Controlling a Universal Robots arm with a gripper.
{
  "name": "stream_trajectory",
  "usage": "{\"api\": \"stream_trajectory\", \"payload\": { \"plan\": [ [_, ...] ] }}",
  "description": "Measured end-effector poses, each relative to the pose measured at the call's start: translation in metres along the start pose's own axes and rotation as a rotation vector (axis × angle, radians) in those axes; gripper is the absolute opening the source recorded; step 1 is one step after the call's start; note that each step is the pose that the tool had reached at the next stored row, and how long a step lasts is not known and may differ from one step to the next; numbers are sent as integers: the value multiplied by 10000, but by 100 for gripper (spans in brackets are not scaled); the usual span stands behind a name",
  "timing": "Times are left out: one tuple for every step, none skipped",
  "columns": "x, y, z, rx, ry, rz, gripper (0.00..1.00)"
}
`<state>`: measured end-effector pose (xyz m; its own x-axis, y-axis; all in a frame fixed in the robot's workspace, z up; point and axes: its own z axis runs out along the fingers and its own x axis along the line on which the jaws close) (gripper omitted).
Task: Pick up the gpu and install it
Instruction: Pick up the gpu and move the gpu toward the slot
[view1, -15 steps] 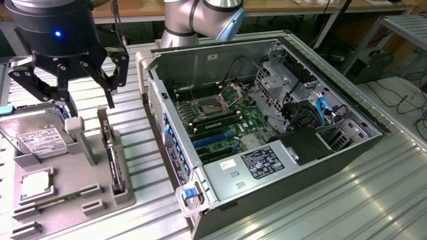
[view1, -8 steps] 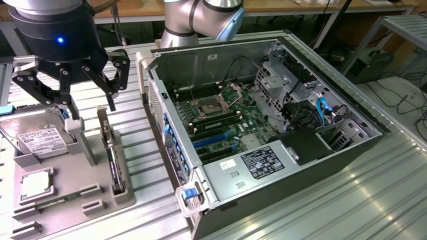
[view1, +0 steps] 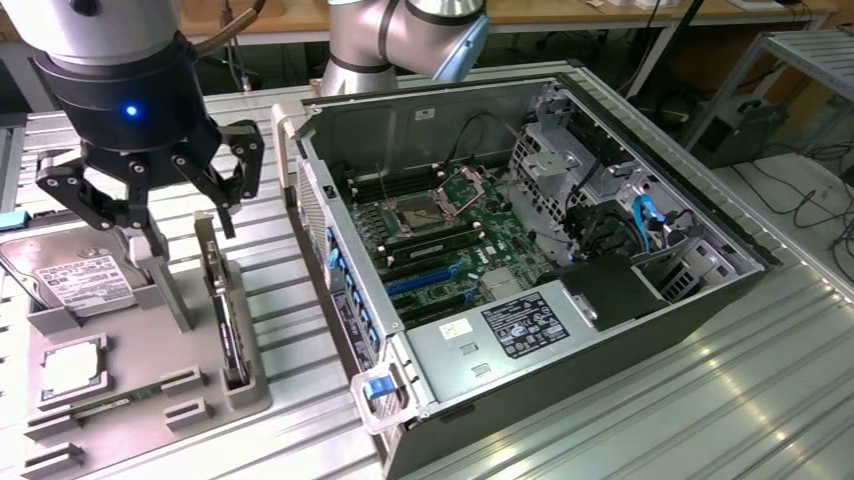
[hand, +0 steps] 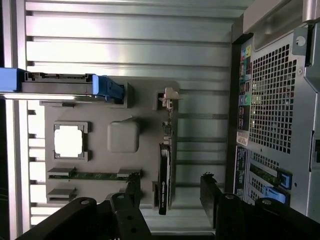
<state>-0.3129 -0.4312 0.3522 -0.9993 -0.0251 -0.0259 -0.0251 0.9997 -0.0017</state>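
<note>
While my end effector (view1: 167, 215) hangs spread and empty, the graphics card (view1: 227, 330) stands on edge in its tray (view1: 140, 350) slot just below; I'd centre over its top edge, descend straight.

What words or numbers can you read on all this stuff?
No text is readable.
Too small: the hard drive label.
Blurred: the black sticker inside the computer case.
Too small: the round mark on the gpu.
</note>
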Motion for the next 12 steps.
{"api": "stream_trajectory", "payload": {
  "plan": [
    [1, -1, 7, 0, 1, 1, 60],
    [1, -4, 13, 1, 2, 1, 60],
    [1, -5, 20, 1, 0, 0, 60],
    [1, -5, 27, 1, -1, 0, 60],
    [1, -6, 38, 0, -3, 0, 60],
    [2, -7, 48, 0, -3, 0, 60],
    [2, -7, 58, 0, -4, 0, 60],
    [2, -11, 75, 0, -4, -1, 60],
    [3, -13, 97, 0, -5, 0, 60],
    [4, -16, 124, 0, -4, 0, 60],
    [4, -19, 146, 0, -5, 0, 60],
    [4, -27, 161, 2, -3, -2, 60]
  ]
}}
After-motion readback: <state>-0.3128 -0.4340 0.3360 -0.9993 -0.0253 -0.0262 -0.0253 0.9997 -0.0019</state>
